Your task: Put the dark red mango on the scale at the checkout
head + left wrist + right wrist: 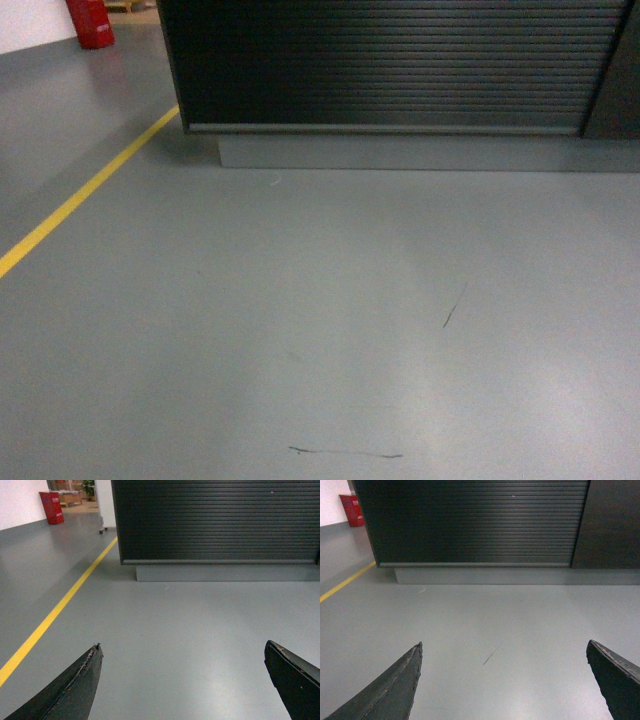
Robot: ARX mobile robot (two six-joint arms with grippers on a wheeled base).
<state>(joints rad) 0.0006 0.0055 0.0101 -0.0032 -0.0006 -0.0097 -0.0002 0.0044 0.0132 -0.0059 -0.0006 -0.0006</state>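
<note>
Far ahead, the checkout (390, 65) is cut off above its ribbed front. Only wrist views show left gripper (182, 652) and right gripper (504, 652), both spread wide and empty.

Checkout (400, 65): top cut off by the upper edge in all three views; counter surface unseen. Right end cut by the frame in the head view.
Left gripper (182, 652): only two dark fingertips (82, 680) enter from the lower corners; the rest lies out of frame.
Right gripper (504, 652): likewise, only tips (400, 682) at the lower corners.
Red box (51, 507): far off, small; cut by the top edge in the head view; lettering unreadable.
Yellow line (80, 200): runs out at the left edge.
</note>
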